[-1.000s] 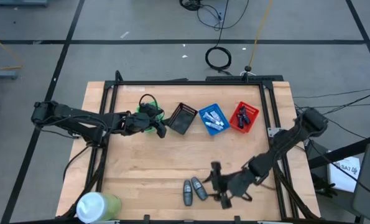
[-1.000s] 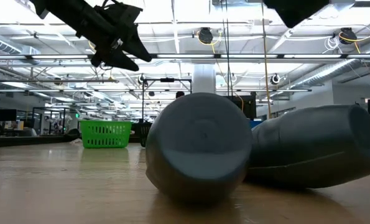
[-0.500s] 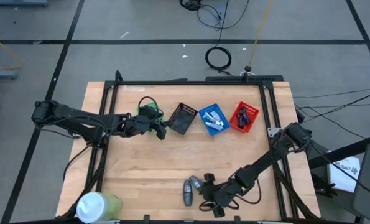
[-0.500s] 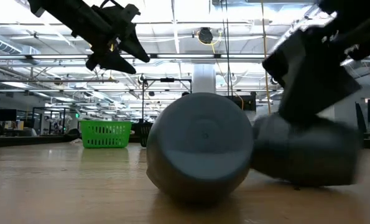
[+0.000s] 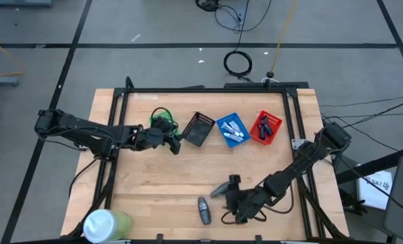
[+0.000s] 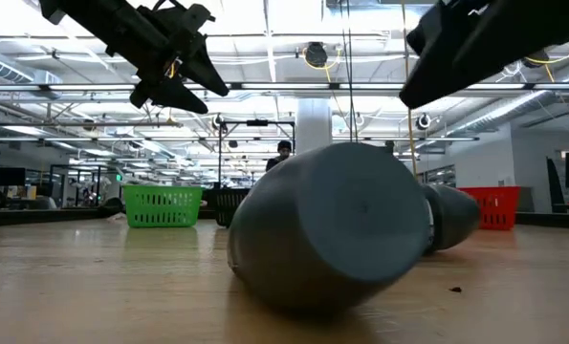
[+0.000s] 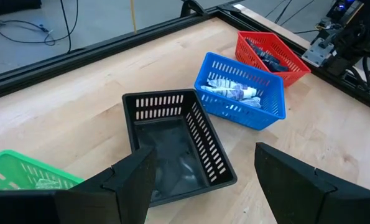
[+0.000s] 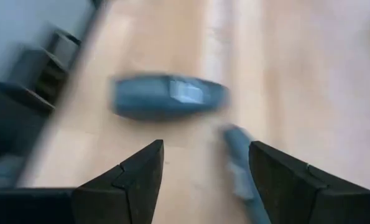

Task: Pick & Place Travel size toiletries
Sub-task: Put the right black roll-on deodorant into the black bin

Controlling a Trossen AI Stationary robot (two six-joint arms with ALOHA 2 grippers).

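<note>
High view: the left gripper (image 5: 176, 144) is held at the table's 11 o'clock between the green basket (image 5: 159, 115) and the black basket (image 5: 200, 129), jaws parted and empty, with the blue basket (image 5: 231, 130) holding white tubes and the red basket (image 5: 266, 128) holding dark pieces set further along toward 1 o'clock. One grey oval bottle (image 5: 204, 210) is seen lying flat near 6 o'clock, and a second grey bottle (image 5: 221, 188) lies just beside it toward 5 o'clock, close to the right gripper (image 5: 232, 198). The right gripper's jaws are seen spread with nothing between them; whether a finger touches the second bottle cannot be told.
</note>
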